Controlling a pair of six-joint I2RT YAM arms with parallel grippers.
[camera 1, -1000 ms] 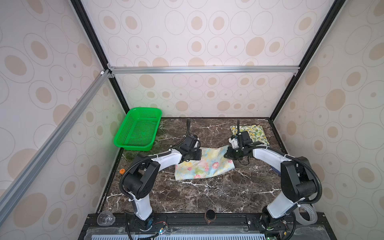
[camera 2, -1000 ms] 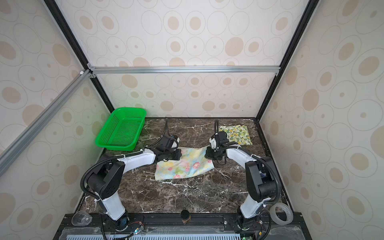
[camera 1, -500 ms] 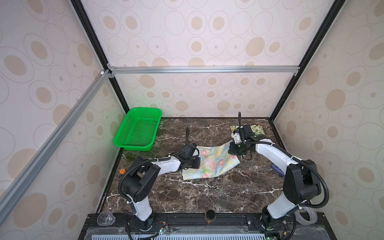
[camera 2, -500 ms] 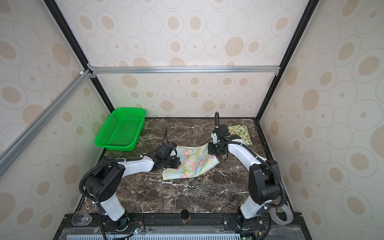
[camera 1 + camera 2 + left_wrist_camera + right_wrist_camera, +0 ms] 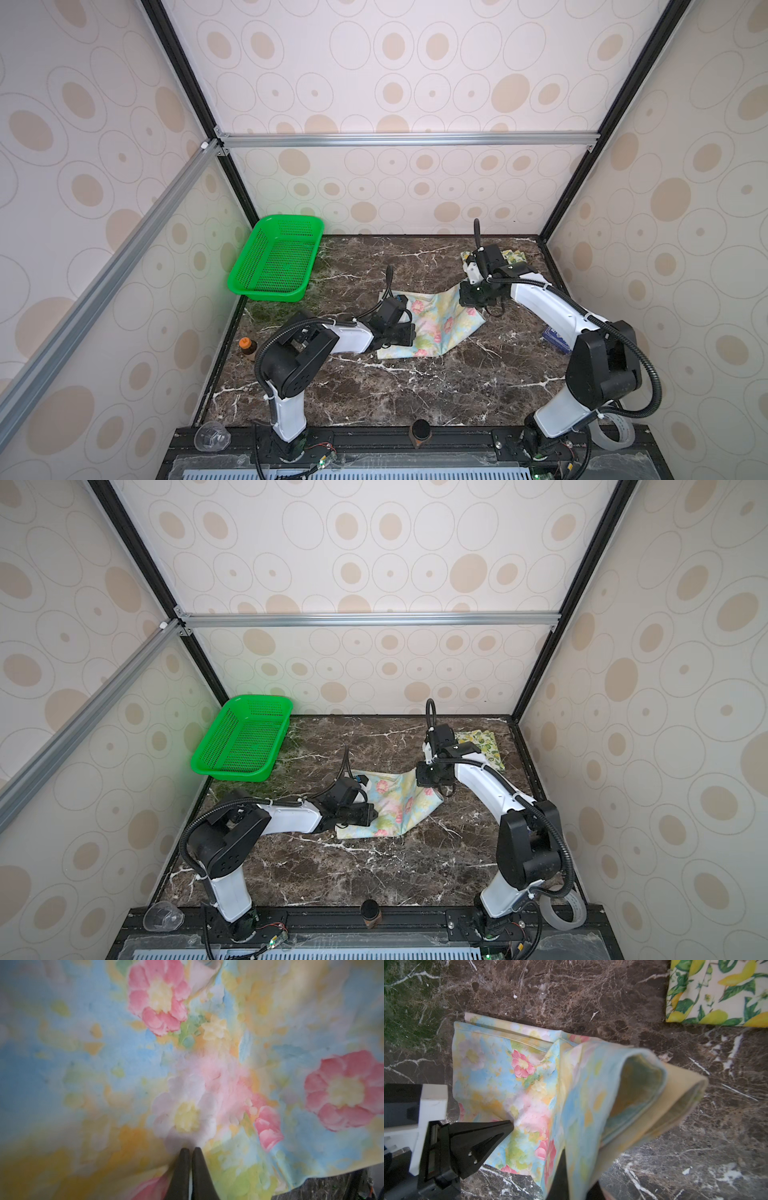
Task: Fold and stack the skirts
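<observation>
Flowered skirt (image 5: 519,1076) pinched by left gripper (image 5: 190,1153) and, seemingly, right gripper (image 5: 473,303); lifted edge to be laid over squarely

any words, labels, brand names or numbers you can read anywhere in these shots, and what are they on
No readable text in any view.
Dark blue box by the right arm: any print on it is too small to tell.
Flowered skirt: pink flowers only, no words.
Lemon skirt: lemons and leaves only, no words.
</observation>
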